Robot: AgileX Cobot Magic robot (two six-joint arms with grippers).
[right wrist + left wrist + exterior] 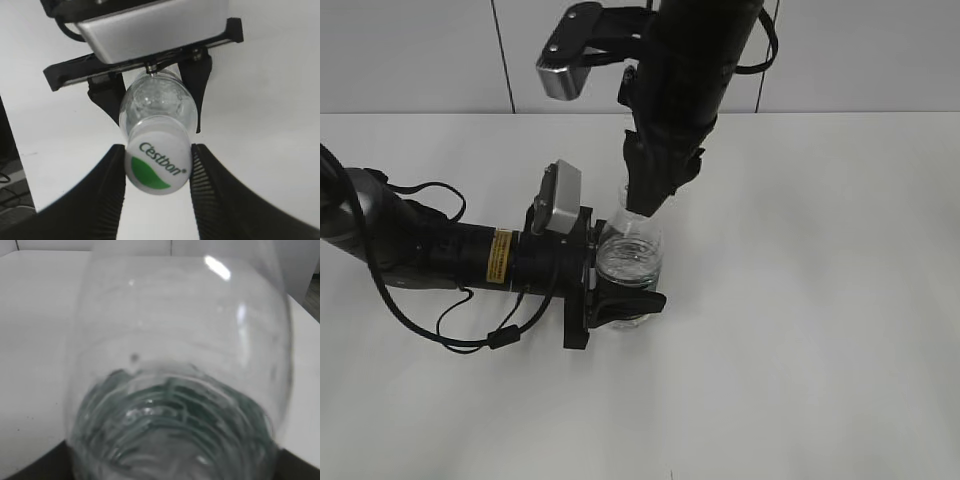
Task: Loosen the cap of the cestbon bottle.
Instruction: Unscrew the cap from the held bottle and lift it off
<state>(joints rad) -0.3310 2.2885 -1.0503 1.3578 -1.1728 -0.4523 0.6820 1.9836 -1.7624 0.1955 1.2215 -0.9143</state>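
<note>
Cap (157,161) between gripper (157,165) pads; white table (820,300).

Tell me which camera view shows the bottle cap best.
The right wrist view: the cap faces the lens, its green leaf mark and lettering readable, between the right tool's fingers. In the exterior view the right arm hides it. The left wrist view shows only the bottle, blurred.

The cestbon bottle (630,262) looked like clear, glossy plastic with ribbed walls, and its cap (157,159) was smooth white plastic with green print. Either side of the cap, the right gripper's (157,192) fingers (212,195) were matt black with ridged inner faces. Beneath the bottle, the table (820,300) was plain matt white
</note>
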